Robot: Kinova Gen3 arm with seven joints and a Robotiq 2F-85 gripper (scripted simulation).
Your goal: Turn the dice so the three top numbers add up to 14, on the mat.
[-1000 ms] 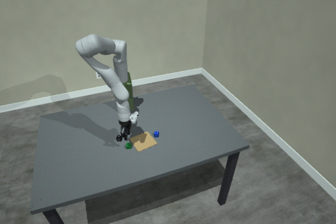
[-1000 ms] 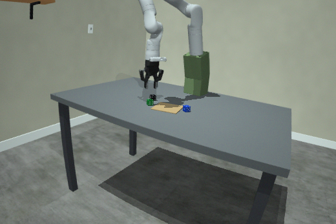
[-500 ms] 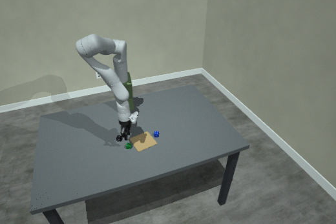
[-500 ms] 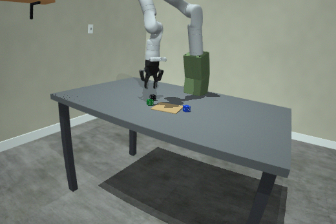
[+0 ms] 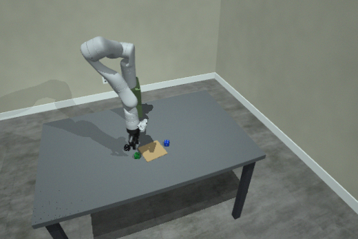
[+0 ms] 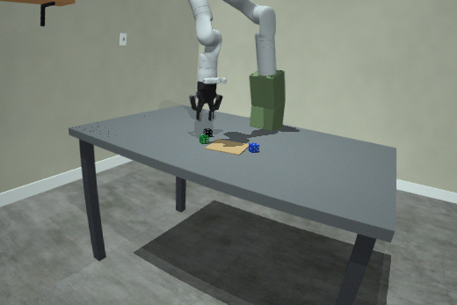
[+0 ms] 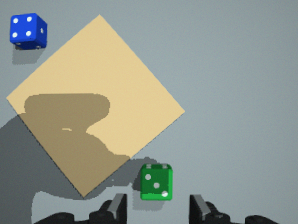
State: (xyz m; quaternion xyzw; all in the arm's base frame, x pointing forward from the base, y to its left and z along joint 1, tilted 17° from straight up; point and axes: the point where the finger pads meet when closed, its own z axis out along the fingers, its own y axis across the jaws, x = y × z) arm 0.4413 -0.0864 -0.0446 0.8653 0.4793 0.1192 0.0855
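The tan mat (image 5: pixel 153 156) (image 6: pixel 224 148) (image 7: pixel 125 90) lies flat on the table. The green die (image 5: pixel 137 156) (image 6: pixel 204 139) (image 7: pixel 156 182) lies just off one mat edge, three pips on top. The blue die (image 5: pixel 166 143) (image 6: pixel 253 148) (image 7: pixel 22 27) lies off the opposite side, four on top. The black die (image 5: pixel 127 147) (image 6: pixel 207 132) lies off the mat near the green one; its top number is too small to read, and it is outside the wrist view. My gripper (image 5: pixel 133 148) (image 6: pixel 205 119) (image 7: pixel 158 208) is partly open and empty, above the table near the black and green dice.
The grey table (image 5: pixel 206 129) (image 6: pixel 316 169) carries the arm's green pedestal (image 5: pixel 137 98) (image 6: pixel 267 100) at the back. The arm's shadow falls across part of the mat.
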